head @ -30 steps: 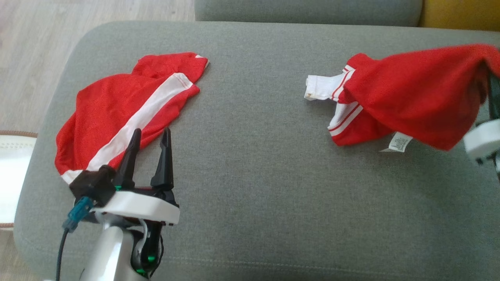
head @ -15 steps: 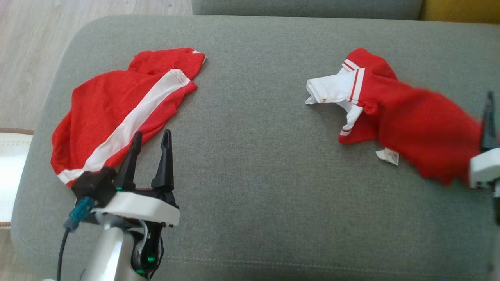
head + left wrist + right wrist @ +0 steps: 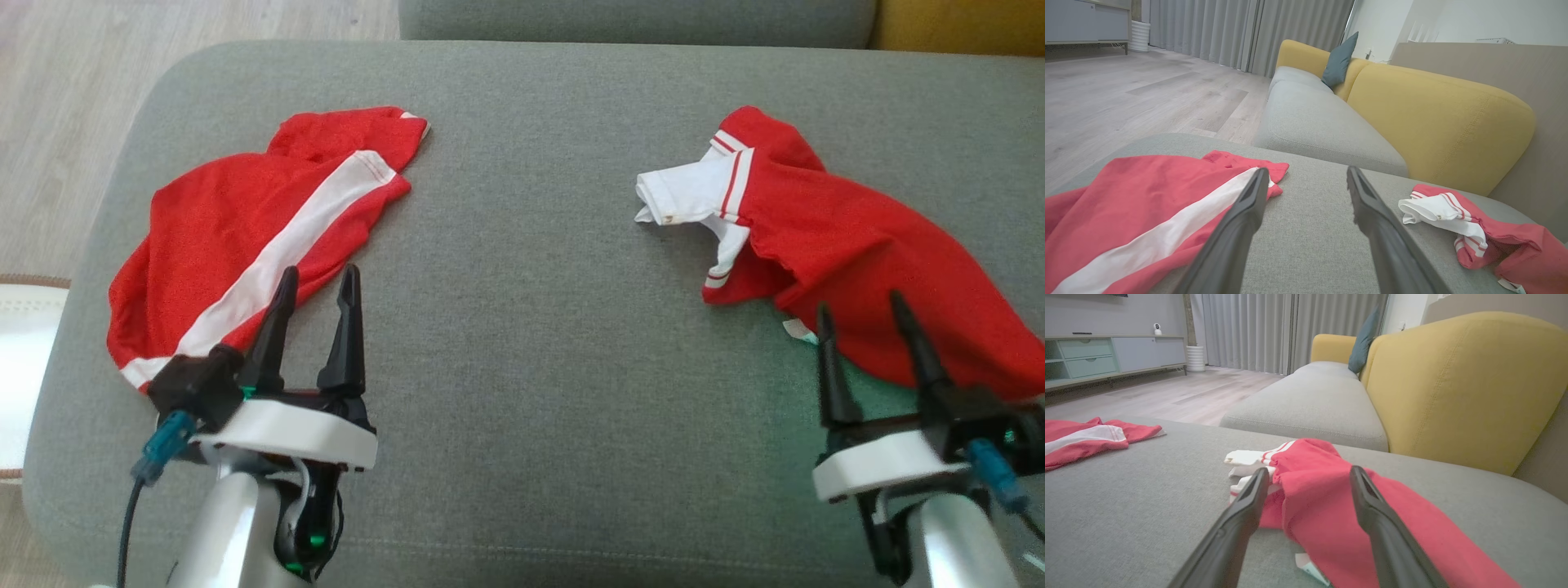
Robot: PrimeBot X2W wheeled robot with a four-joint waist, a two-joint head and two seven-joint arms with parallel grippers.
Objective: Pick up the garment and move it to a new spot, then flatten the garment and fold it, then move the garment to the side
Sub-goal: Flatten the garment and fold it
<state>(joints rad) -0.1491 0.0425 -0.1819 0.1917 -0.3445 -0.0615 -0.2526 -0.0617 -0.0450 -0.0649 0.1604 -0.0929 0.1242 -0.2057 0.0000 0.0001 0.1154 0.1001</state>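
Note:
The garment, a crumpled red shirt (image 3: 849, 245) with a white collar, lies at the right of the grey cushion (image 3: 531, 343). My right gripper (image 3: 861, 309) is open at its near edge, its fingertips over the red cloth with nothing gripped. In the right wrist view the shirt (image 3: 1412, 531) runs between and past the spread fingers of the right gripper (image 3: 1309, 471). My left gripper (image 3: 319, 273) is open and empty at the near edge of red shorts (image 3: 245, 237) with a white stripe. The left wrist view shows the left gripper (image 3: 1307, 171), the shorts (image 3: 1126, 204) and the shirt (image 3: 1494, 245).
A grey sofa seat (image 3: 1314, 400) with a yellow back (image 3: 1461, 384) stands beyond the cushion. Wooden floor (image 3: 57, 98) lies off the cushion's left edge, with a white object (image 3: 24, 367) beside it. Bare grey cushion separates the two garments.
The right gripper opened and let go of the shirt, which dropped from a lifted bundle onto the cushion. The right gripper then came in to the shirt's near edge. The left arm stayed still.

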